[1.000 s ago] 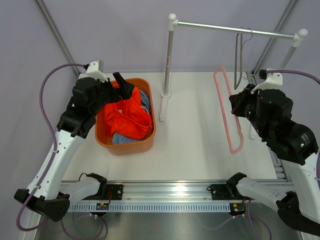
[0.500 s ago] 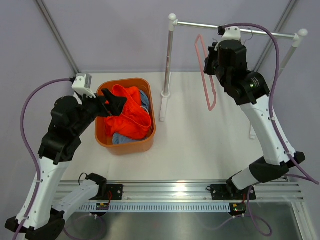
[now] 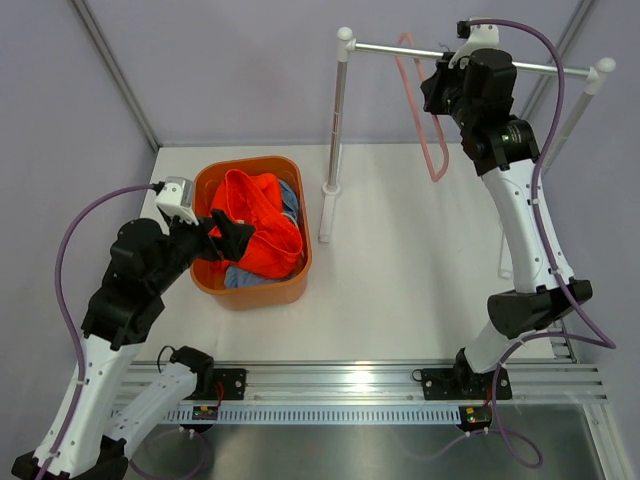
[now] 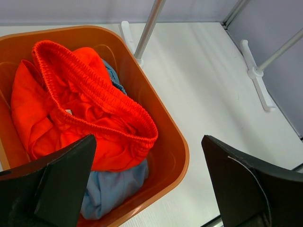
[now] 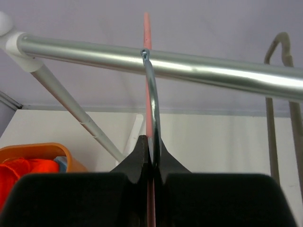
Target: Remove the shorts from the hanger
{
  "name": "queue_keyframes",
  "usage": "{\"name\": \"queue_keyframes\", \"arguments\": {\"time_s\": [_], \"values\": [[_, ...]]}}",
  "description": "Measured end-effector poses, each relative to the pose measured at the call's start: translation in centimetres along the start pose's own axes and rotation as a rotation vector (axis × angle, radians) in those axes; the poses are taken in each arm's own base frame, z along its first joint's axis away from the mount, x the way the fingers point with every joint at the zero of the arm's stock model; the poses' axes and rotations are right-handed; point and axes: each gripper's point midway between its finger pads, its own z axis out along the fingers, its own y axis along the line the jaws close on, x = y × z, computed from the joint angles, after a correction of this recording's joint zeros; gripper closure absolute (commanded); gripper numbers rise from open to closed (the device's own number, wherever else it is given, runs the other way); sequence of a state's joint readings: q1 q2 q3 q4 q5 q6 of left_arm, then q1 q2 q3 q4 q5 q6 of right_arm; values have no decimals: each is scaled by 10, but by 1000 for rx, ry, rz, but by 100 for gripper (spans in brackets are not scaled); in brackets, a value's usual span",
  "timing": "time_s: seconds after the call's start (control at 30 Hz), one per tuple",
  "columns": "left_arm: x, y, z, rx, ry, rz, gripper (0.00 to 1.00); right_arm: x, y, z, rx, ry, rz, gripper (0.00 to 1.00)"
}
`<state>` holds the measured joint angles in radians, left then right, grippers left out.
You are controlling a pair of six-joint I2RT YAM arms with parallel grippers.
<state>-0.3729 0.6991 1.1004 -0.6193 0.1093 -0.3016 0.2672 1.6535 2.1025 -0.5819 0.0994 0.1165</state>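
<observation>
Already both shorts (image 4: 85, 109), orange over blue, lie heaped in the bin (image 4: 176, 142) just below the left gripper (image 3: 228, 228), whose fingers stand wide apart with nothing between them. Up high, the right gripper (image 5: 151, 150) is clamped on the bare pink hanger (image 3: 432, 150), its hook (image 5: 153, 94) curving from the fingertips up to the rail (image 5: 222, 73). Letting go before that hook seats over the rail could drop the hanger, I'd say.

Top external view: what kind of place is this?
Probably a robotics test cell, not a home: left arm and right arm bolted at a white table, with a small clothes rail and an orange tub.
</observation>
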Motion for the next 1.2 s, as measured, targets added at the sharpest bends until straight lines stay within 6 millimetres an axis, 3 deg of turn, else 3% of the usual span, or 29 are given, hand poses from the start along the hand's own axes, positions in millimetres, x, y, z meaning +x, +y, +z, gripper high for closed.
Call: {"name": "queue_keyframes", "arguments": {"time_s": [0.1,0.27,0.47,0.8,0.93,1.2], "values": [[9,3,-1,-2,10,8,1,0,5,14,-40,-10,-13,100],[24,8,1,-9,32,14,1,4,-4,38,-57,0,-18,100],[26,9,1,-8,28,20,1,3,-5,60,-68,-5,-19,100],[28,10,5,-7,25,23,1,11,-5,70,-69,17,-18,100],[28,10,5,-8,26,23,1,29,-8,74,-63,56,-18,100],[33,12,7,-12,39,21,1,29,-8,76,-64,50,-17,100]]}}
